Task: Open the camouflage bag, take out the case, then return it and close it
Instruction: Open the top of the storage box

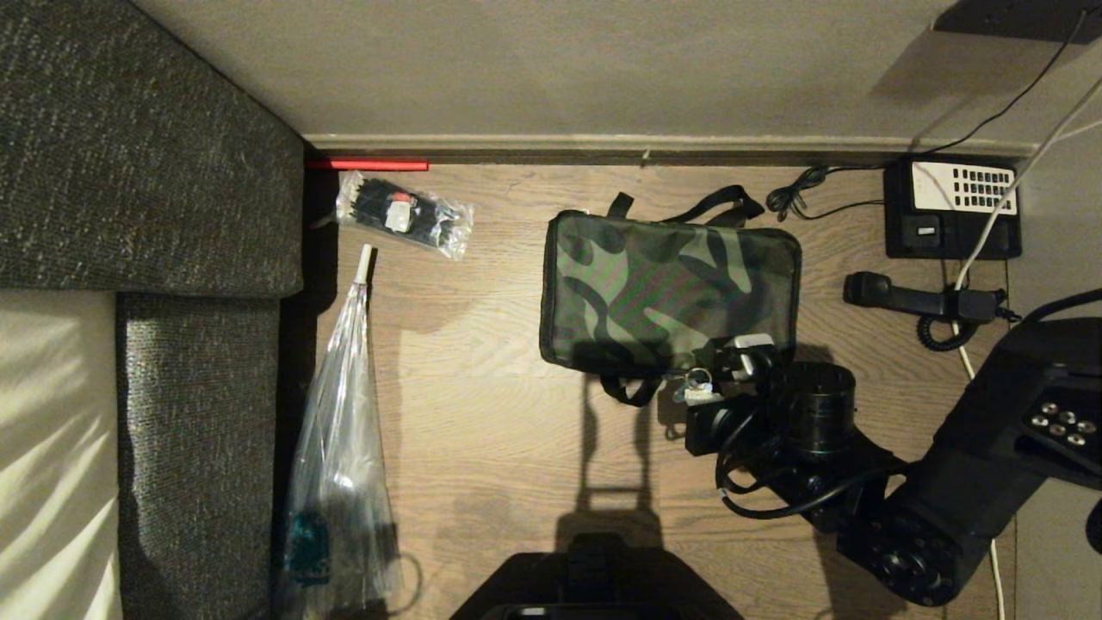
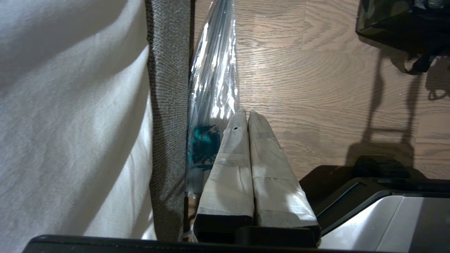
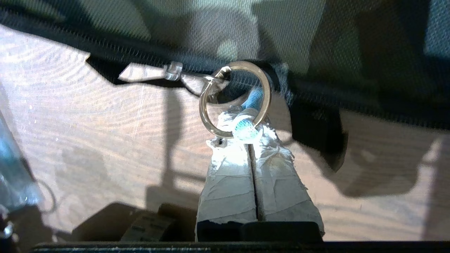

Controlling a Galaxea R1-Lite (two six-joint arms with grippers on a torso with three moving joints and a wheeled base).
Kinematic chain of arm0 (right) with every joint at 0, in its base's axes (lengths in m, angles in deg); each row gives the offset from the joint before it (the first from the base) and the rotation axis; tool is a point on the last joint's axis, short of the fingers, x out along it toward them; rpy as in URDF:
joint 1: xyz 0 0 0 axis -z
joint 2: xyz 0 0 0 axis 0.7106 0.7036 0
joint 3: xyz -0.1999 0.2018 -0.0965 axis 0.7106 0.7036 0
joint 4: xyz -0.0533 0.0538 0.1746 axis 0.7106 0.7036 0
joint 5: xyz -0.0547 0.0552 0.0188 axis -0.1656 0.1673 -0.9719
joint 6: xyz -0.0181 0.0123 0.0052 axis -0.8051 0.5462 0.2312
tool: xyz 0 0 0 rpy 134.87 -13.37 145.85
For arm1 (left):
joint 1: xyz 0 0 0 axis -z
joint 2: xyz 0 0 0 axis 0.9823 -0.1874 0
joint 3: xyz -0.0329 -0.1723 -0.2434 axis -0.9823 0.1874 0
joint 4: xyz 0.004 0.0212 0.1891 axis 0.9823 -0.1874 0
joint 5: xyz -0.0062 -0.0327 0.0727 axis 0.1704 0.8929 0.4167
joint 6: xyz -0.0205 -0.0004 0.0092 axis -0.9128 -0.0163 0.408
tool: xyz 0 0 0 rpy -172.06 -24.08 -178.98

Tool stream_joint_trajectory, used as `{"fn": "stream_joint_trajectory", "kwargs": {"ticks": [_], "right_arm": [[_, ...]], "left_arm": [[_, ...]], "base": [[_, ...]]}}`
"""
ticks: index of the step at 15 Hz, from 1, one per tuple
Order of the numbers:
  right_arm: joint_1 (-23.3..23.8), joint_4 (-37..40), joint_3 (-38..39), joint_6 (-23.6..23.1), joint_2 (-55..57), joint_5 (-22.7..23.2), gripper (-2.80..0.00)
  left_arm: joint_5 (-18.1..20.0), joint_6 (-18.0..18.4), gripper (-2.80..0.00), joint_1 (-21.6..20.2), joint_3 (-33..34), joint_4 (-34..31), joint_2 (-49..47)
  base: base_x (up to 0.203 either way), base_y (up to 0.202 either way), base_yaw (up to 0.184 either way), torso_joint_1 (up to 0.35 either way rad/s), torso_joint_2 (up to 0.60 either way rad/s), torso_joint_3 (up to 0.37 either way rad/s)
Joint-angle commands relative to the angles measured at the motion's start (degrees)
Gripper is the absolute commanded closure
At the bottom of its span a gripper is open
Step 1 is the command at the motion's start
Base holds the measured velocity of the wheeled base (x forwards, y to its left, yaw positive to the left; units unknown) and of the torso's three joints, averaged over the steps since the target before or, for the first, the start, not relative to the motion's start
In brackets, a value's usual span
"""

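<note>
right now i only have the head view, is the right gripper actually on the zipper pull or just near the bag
Observer: In the right wrist view the right gripper is shut on a pale blue cord threaded through a metal ring at the zipper line of the camouflage bag.
Operator: is the zip open at all there
Observer: Not in the stretch the wrist view shows: the black zipper band runs closed on both sides of the ring, no red lining visible.
Operator: and the left gripper, can't see it
Observer: The left gripper is shut and empty, parked over the floor beside a clear plastic sleeve that lies along the sofa edge.
</note>
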Motion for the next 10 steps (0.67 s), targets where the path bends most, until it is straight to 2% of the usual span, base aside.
{"fn": "stream_joint_trajectory", "kwargs": {"ticks": [1, 5, 10], "right_arm": [[-0.7, 0.03, 0.83, 0.2, -1.15, 0.0, 0.0], [-0.74, 3.69, 2.75, 0.06, -3.12, -0.24, 0.0], [-0.73, 4.17, 5.08, -0.47, -4.47, 0.02, 0.0]], "left_arm": [[-0.01, -0.05, 0.0, -0.01, 0.0, 0.01, 0.0], [-0.01, 0.04, 0.0, -0.01, 0.0, 0.01, 0.0], [-0.01, 0.04, 0.0, -0.01, 0.0, 0.01, 0.0]], "base": [[0.0, 0.0, 0.0, 0.0, 0.0, 0.0], [0.0, 0.0, 0.0, 0.0, 0.0, 0.0], [0.0, 0.0, 0.0, 0.0, 0.0, 0.0]]}}
